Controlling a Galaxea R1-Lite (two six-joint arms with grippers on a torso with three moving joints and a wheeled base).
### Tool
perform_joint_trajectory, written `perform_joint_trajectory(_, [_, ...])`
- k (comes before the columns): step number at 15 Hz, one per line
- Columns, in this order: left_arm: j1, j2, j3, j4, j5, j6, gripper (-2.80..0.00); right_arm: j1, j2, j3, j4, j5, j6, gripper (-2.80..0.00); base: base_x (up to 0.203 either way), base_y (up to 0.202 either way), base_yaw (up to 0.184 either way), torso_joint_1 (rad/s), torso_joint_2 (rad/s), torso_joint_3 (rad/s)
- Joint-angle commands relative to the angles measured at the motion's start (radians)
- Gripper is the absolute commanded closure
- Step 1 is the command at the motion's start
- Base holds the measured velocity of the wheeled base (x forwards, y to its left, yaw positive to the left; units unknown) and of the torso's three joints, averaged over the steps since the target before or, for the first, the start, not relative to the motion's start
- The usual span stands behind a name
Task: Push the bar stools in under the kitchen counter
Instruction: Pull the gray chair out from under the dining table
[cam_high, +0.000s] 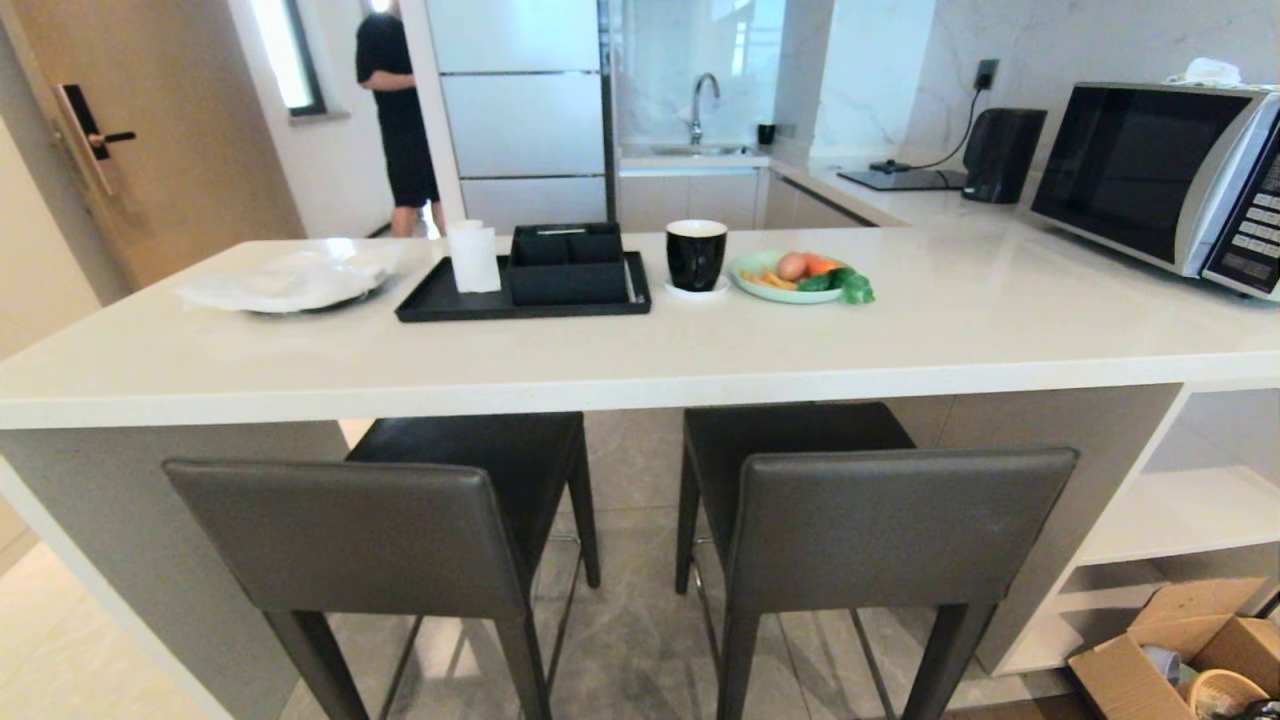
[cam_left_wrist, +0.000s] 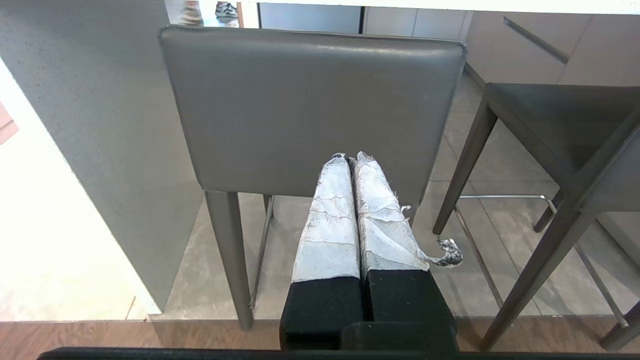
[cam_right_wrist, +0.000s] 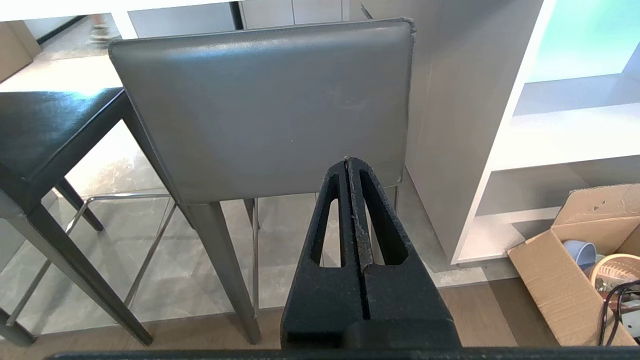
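Two grey leather bar stools stand side by side at the near side of the kitchen counter (cam_high: 640, 370). The left stool (cam_high: 345, 535) and the right stool (cam_high: 900, 525) have the far part of their seats under the white slab, with their backrests out on my side. My left gripper (cam_left_wrist: 351, 156), fingers wrapped in white tape, is shut and points at the left stool's backrest (cam_left_wrist: 310, 100). My right gripper (cam_right_wrist: 347, 159), black, is shut and points at the right stool's backrest (cam_right_wrist: 270, 110). Neither arm shows in the head view.
On the counter sit a black tray (cam_high: 520, 295), a black mug (cam_high: 696, 255), a plate of food (cam_high: 795, 277) and a microwave (cam_high: 1165, 180). White open shelving (cam_high: 1190, 500) closes the counter's right end, an open cardboard box (cam_high: 1170, 655) lies on the floor beside it. A person (cam_high: 398, 110) stands far behind.
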Motion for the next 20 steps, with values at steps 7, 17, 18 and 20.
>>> perform_joint_trajectory(7, [0.000,0.002,0.000,0.000,0.000,0.000,0.00,0.000,0.000,0.002,0.000,-0.001,0.000,0.00,0.000,0.000,0.000,0.000,0.00,0.000])
perform_joint_trajectory(17, [0.000,0.002,0.000,0.000,0.000,0.000,0.00,0.000,0.000,0.002,0.000,-0.001,0.000,0.00,0.000,0.000,0.000,0.000,0.00,0.000])
perform_joint_trajectory(18, [0.000,0.002,0.000,0.000,0.000,0.000,0.00,0.000,0.000,0.002,0.000,-0.001,0.000,0.00,0.000,0.000,0.000,0.000,0.00,0.000])
perform_joint_trajectory(20, [0.000,0.002,0.000,0.000,0.000,0.000,0.00,0.000,0.000,0.002,0.000,-0.001,0.000,0.00,0.000,0.000,0.000,0.000,0.00,0.000])
